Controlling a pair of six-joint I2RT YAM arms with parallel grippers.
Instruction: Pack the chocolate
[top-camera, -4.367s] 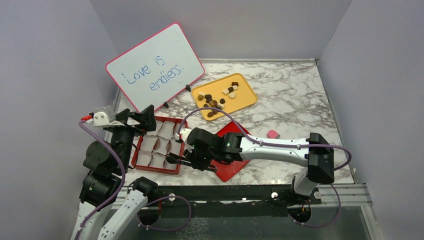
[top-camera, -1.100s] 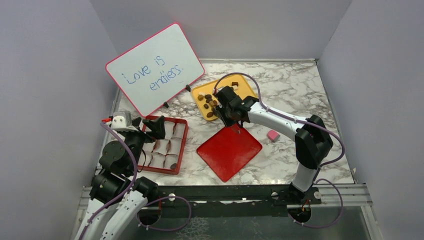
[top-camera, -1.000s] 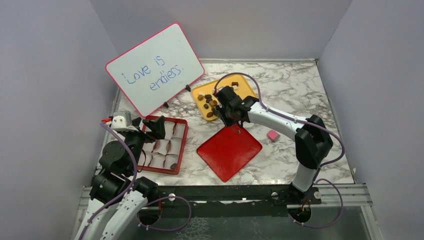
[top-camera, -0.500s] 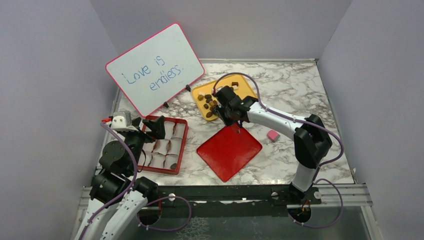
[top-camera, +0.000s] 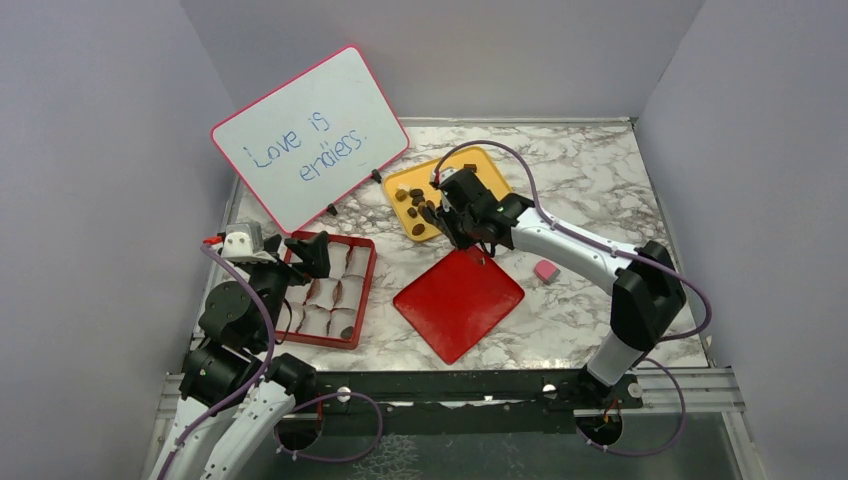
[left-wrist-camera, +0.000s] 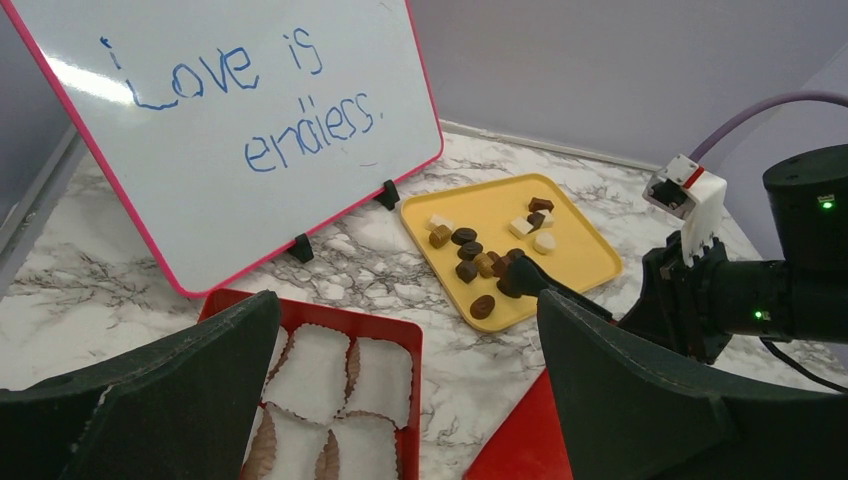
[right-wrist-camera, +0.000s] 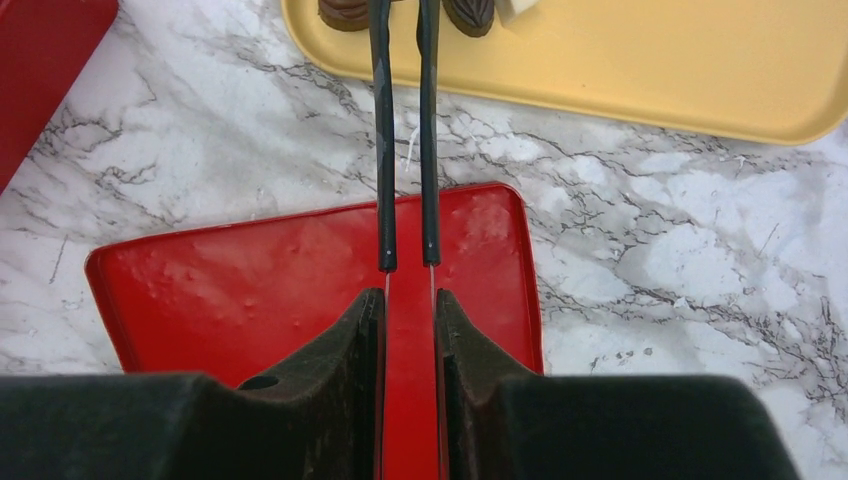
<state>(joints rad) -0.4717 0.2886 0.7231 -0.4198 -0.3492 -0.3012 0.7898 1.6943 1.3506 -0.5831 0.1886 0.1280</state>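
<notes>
The chocolate (top-camera: 420, 205) lies as several small brown and cream pieces on a yellow tray (top-camera: 492, 172). My right gripper (top-camera: 450, 215) is at the tray's near edge, shut on thin black tweezers (right-wrist-camera: 384, 150) whose arms reach in among the pieces (right-wrist-camera: 343, 12). The tweezer tips are cut off in the right wrist view. In the left wrist view the tweezers (left-wrist-camera: 530, 282) touch the brown cluster (left-wrist-camera: 470, 250); I cannot tell if a piece is pinched. My left gripper (left-wrist-camera: 405, 300) hangs open above a red box (top-camera: 368, 290) lined with white paper cups (left-wrist-camera: 310, 370). One brown piece (top-camera: 343, 325) sits in the box.
A flat red lid (top-camera: 458, 300) lies on the marble between box and tray, under my right gripper (right-wrist-camera: 408, 295). A whiteboard (top-camera: 310, 135) stands at the back left. A small pink cube (top-camera: 545, 270) rests right of the lid.
My right arm came from the red box to the yellow tray. In the last second its wrist shifted slightly right and the tweezer arms were squeezed closer. The left arm came down a little, then stayed still.
</notes>
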